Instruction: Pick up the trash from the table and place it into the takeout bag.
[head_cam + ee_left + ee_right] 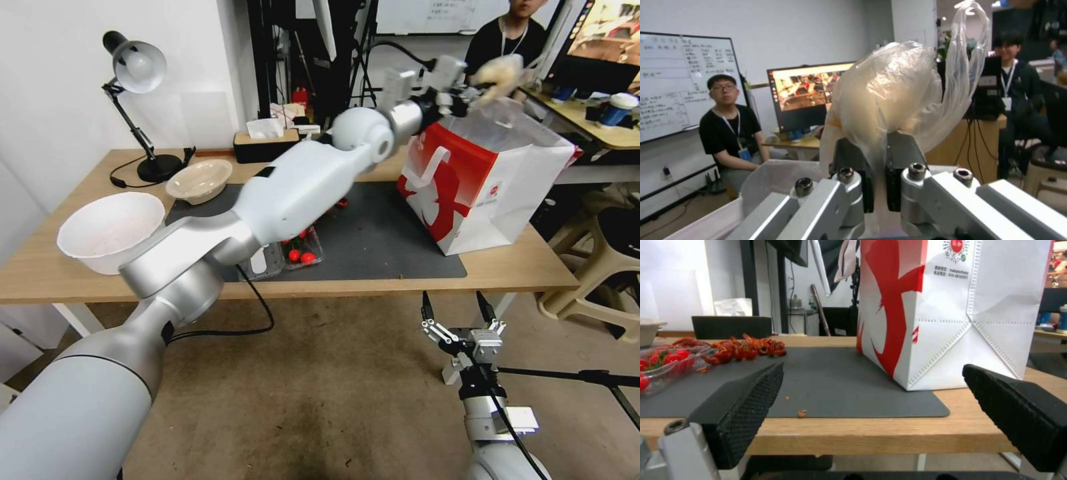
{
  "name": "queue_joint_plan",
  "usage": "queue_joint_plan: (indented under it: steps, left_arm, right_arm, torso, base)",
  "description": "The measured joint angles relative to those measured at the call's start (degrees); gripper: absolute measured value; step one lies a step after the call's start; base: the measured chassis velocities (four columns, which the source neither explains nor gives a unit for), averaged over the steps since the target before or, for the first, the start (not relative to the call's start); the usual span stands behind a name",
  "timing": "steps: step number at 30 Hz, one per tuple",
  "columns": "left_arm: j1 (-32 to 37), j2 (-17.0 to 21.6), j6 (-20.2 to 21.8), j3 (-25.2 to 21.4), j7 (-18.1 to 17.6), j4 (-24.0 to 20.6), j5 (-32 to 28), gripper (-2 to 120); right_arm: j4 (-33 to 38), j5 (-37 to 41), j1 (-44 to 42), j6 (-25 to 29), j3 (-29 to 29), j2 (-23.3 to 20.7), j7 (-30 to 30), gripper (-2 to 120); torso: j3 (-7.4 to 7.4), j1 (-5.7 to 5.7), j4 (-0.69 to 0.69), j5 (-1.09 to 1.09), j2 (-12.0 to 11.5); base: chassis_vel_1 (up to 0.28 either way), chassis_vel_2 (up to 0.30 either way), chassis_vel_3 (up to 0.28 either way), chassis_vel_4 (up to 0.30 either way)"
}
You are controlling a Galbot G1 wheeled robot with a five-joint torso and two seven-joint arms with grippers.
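Observation:
My left arm reaches across the table (60, 277), and my left gripper (475, 88) is shut on the plastic-wrapped beige lump (500, 72) above the open top of the red and white takeout bag (487, 183). The left wrist view shows the lump (889, 100) pinched between the black pads (902, 156), with the bag's white rim (769, 176) below. A shallow beige bowl (199, 179) sits at the mat's far left corner. My right gripper (459, 308) hangs open in front of the table's near edge, facing the takeout bag (951, 306).
A large white bowl (110, 230) stands at the table's left end beside a black desk lamp (137, 107). A clear tray of red tomatoes (293, 252) and red scraps (746, 347) lie on the dark mat (380, 233). A tissue box (267, 140) is at the back.

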Motion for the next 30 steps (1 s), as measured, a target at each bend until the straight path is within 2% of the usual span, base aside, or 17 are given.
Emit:
queue_joint_plan:
  steps: [5, 8, 9, 11, 13, 15, 16, 19, 20, 27, 28, 30]
  left_arm:
    - [-0.84, -0.60, 0.23, 1.15, -0.10, 1.92, 1.89, 8]
    - [-0.87, -0.57, 0.50, 2.76, -0.63, 2.25, 3.94, 21]
    - [-0.87, -0.57, 0.50, 2.76, -0.63, 2.25, 3.94, 21]
    - [-0.84, -0.55, 0.59, 3.54, -0.79, 2.45, 5.27, 32]
    - [-0.83, -0.54, 0.59, 3.68, -0.80, 2.55, 5.74, 35]
    - [-1.03, -0.48, 0.57, 4.15, -1.05, 2.78, 6.97, 47]
    - [-1.03, -0.48, 0.57, 4.15, -1.05, 2.78, 6.97, 47]
    - [-1.63, -0.45, 0.55, 4.42, -1.28, 2.98, 7.13, 61]
    - [-1.63, -0.45, 0.55, 4.42, -1.28, 2.98, 7.13, 61]
    - [-2.08, -0.40, 0.76, 4.43, -3.59, 2.36, 6.59, 91]
    - [-2.08, -0.40, 0.76, 4.43, -3.59, 2.36, 6.59, 91]
    - [-2.08, -0.39, 0.78, 4.29, -4.07, 2.26, 6.50, 98]
  right_arm:
    - [-0.01, 0.23, -0.02, 0.27, 0.27, 0.02, -0.12, 100]
    - [-0.05, 0.29, -0.19, 0.47, 0.34, 0.05, -0.20, 100]
    - [-0.05, 0.29, -0.19, 0.47, 0.34, 0.05, -0.20, 100]
    - [-0.06, 0.30, -0.24, 0.55, 0.36, 0.07, -0.21, 100]
    - [-0.06, 0.30, -0.24, 0.57, 0.36, 0.07, -0.22, 100]
    - [-0.15, 0.30, -0.23, 0.64, 0.36, 0.10, -0.24, 100]
    - [-0.15, 0.30, -0.23, 0.64, 0.36, 0.10, -0.24, 100]
    - [-0.21, 0.30, -0.23, 0.73, 0.29, 0.30, -0.29, 100]
    - [-0.21, 0.30, -0.23, 0.73, 0.29, 0.30, -0.29, 100]
    - [-0.10, 0.11, -0.62, 1.12, 0.11, 0.62, -0.87, 100]
    - [-0.10, 0.11, -0.62, 1.12, 0.11, 0.62, -0.87, 100]
    - [-0.03, 0.11, -0.75, 1.21, 0.13, 0.63, -0.92, 100]
  torso:
    - [0.00, 0.01, 0.02, -0.01, 0.00]
    - [0.00, 0.00, 0.02, -0.01, 0.00]
    - [0.00, 0.00, 0.02, -0.01, 0.00]
    - [0.00, 0.00, 0.01, -0.01, 0.00]
    - [0.00, 0.00, 0.01, -0.01, 0.00]
    - [0.01, 0.01, 0.02, -0.01, 0.00]
    - [0.01, 0.01, 0.02, -0.01, 0.00]
    - [0.00, 0.00, 0.01, -0.01, 0.00]
    - [0.00, 0.00, 0.01, -0.01, 0.00]
    - [0.00, 0.00, 0.00, -0.01, 0.00]
    - [0.00, 0.00, 0.00, -0.01, 0.00]
    - [0.00, 0.00, 0.01, -0.02, 0.00]
  base:
    - [0.000, 0.000, 0.000, 0.000]
    - [0.000, 0.000, 0.000, 0.000]
    - [0.000, 0.000, 0.000, 0.000]
    - [0.000, 0.000, 0.000, 0.000]
    - [0.000, 0.000, 0.000, 0.000]
    - [0.000, 0.000, 0.000, 0.000]
    - [0.000, 0.000, 0.000, 0.000]
    - [0.000, 0.000, 0.000, 0.000]
    - [0.000, 0.000, 0.000, 0.000]
    - [0.000, 0.000, 0.000, 0.000]
    - [0.000, 0.000, 0.000, 0.000]
    - [0.000, 0.000, 0.000, 0.000]
